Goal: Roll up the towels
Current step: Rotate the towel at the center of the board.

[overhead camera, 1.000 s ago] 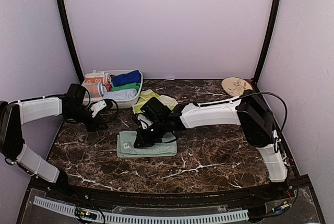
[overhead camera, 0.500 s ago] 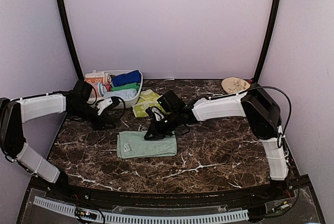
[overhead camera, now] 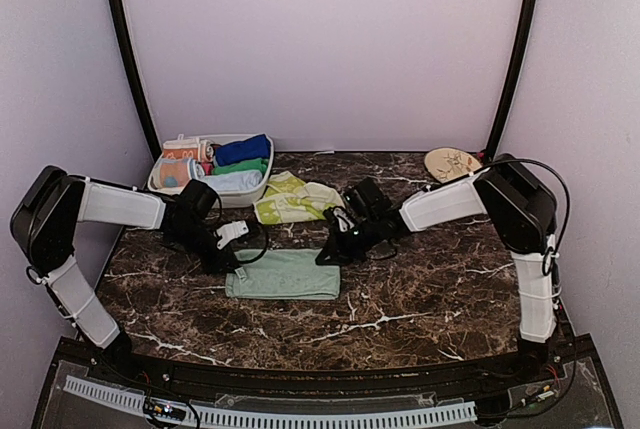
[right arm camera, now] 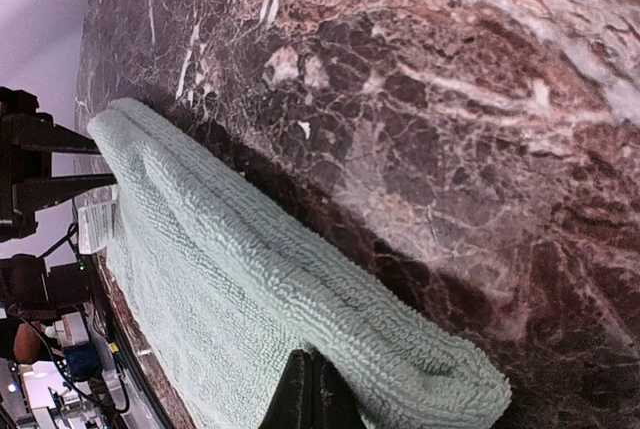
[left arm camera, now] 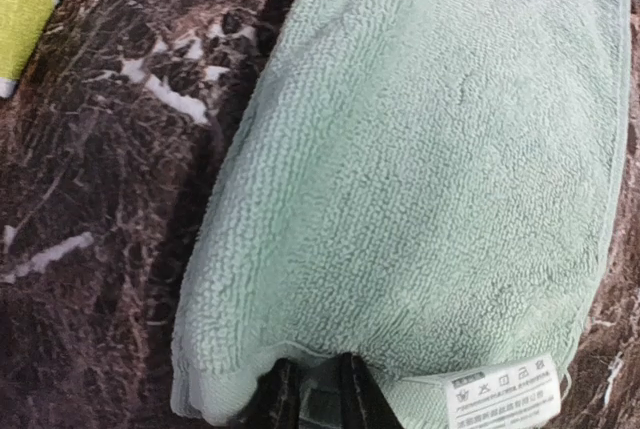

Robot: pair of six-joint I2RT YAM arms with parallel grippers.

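Where the top view looks down, the mint towel [overhead camera: 285,274] lies flat, an oblong of soft terry on the marble desk [overhead camera: 430,294]. The left end effector [overhead camera: 237,255] sits at its 9 o'clock end and the right end effector [overhead camera: 328,257] at its 2 o'clock corner.

Left wrist: dark fingers [left arm camera: 290,404] stand nearly together at the hem beside a white label [left arm camera: 500,394]; whether they grip it I cannot tell.

Right wrist: fingers pressed together against the plump folded edge.
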